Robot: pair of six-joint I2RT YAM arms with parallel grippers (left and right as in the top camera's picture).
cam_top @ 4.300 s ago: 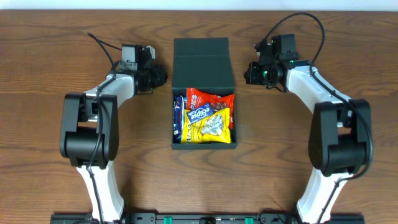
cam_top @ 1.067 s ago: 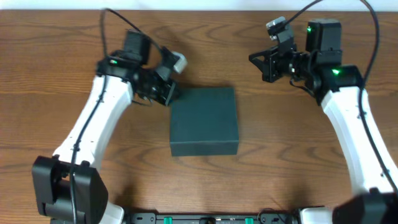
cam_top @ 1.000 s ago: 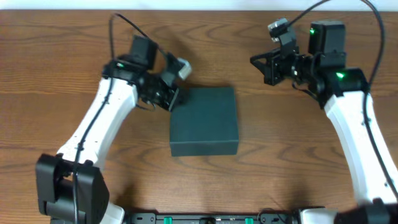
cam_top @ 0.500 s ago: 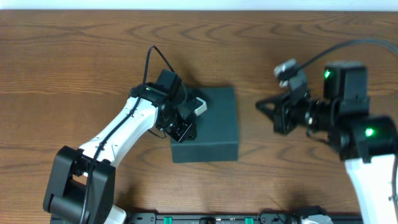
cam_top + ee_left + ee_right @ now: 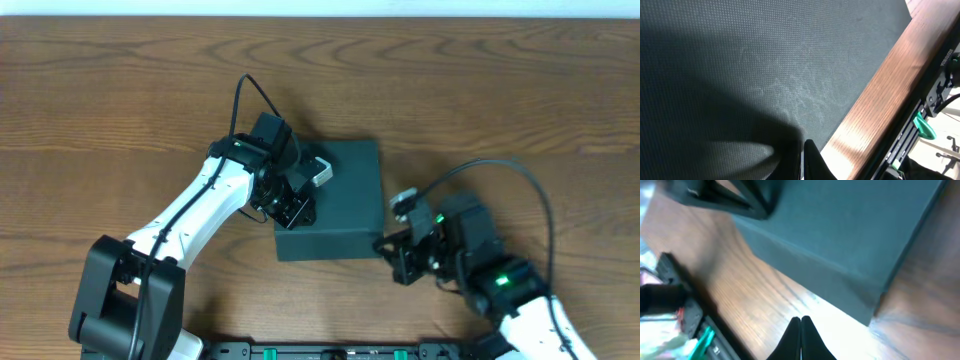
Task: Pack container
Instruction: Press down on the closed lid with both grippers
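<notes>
The dark teal-green matte rectangular container (image 5: 335, 205) sits with its flap lid (image 5: 352, 170) down at about the middle of the brown wooden desk (image 5: 100, 100), a little toward the near edge. It is squarish, and its slightly longer axis runs from the far edge to the near edge. As I judge it, the coming move turns on the two arms flanking the container from opposite sides. The left tool (image 5: 297, 205) is over the left strip of the lid, toward the near left corner. The right tool (image 5: 392, 250) lies just off the near right corner, low beside the side wall, so the container lies to its left and toward the far edge. The left arm is the nearer one, being already over the container. Its tool is pinched fully together and grips nothing. In the left wrist view its fingers (image 5: 812, 162) meet above the finely textured lid and seem to bear on it, though I cannot confirm actual contact. The right tool is likewise closed, with nothing between its fingers. In the right wrist view its fingertips (image 5: 796, 330) come together over bare wood, near the container's front wall and corner but apart from them. With the lid lying flat, the packing looks all but finished. Any press needed to seat the lid would fall most naturally to the left tool.
</notes>
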